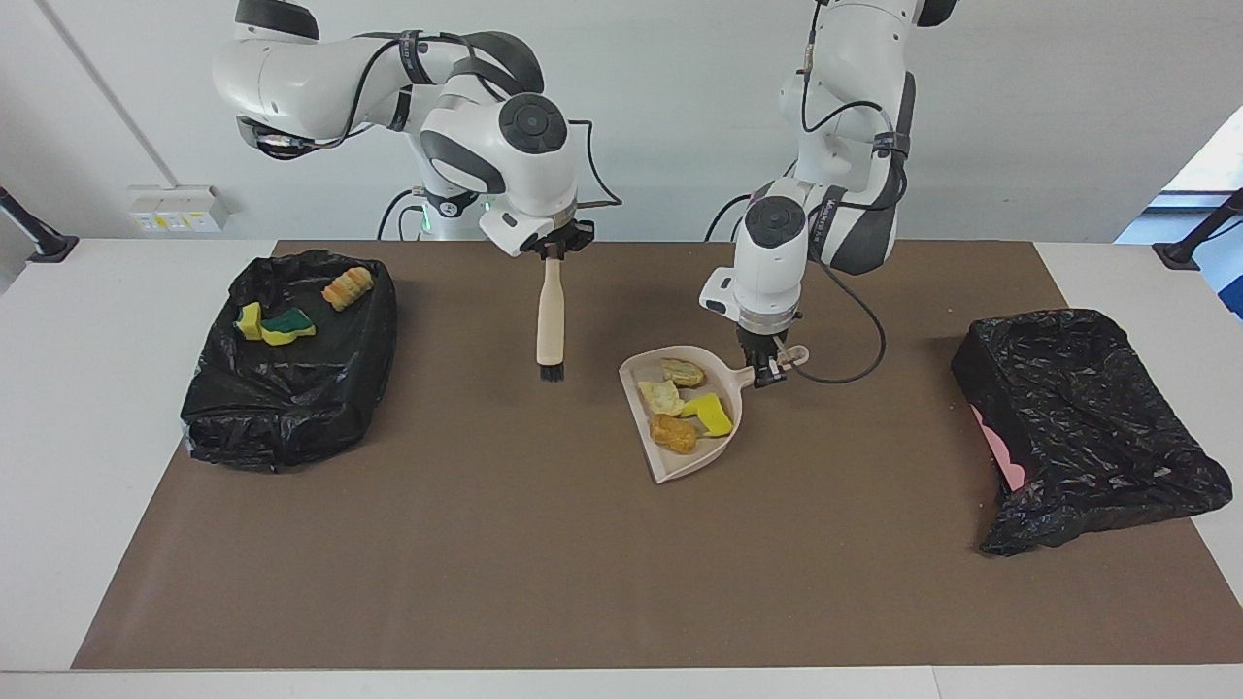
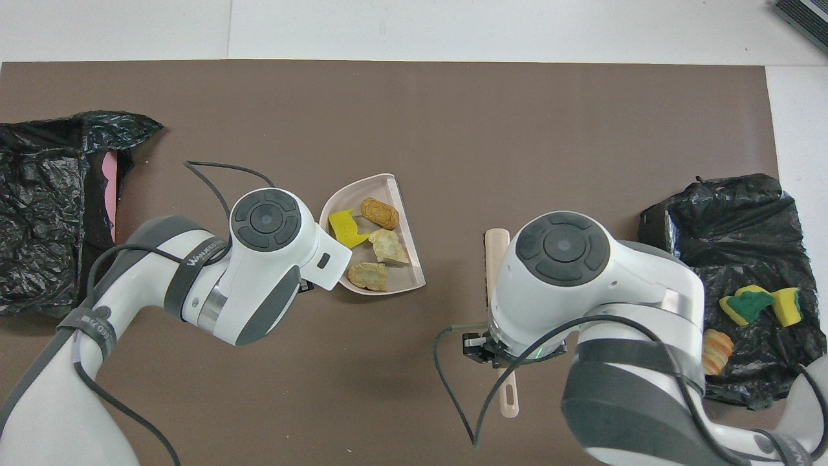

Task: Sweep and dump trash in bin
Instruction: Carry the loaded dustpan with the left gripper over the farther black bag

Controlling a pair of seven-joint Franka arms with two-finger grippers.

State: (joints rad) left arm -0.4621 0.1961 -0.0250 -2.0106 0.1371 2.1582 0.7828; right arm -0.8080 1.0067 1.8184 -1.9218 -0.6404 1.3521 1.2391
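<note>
The sweeping looks finished and the dumping is the step in hand. 4 pieces of trash (image 1: 686,403) lie in the dustpan (image 1: 723,452), which rests on the brown mat (image 1: 583,563) about midway between the 2 ends of the table: a yellow piece, a pale beige one, a yellow-green one and an orange-brown one. No loose pieces show on the mat around it.

The left gripper (image 1: 766,370) is clamped on the dustpan's handle, at the end of the pan nearer to the robots, with the pan flat on the mat. The right gripper (image 1: 552,250) is closed on the handle of the brush (image 1: 551,318), which is held roughly level in the air with its bristles down, over bare mat beside the dustpan toward the right arm's end of the table, and well clear of the pan.

2 bins lined with black bags stand at the table's ends. The bin at the right arm's end (image 1: 291,408) holds 2 sponge pieces (image 1: 286,311) and an orange-brown bread-like piece; the bin at the left arm's end (image 1: 1078,417) shows none.

The next move, as I judge it, calls for the left arm to lift the pan level, so nothing slides off its open lip, carry it over a bin and tip it there. The bin at the left arm's end seems the easier reach. The brush need only keep out of the way.
</note>
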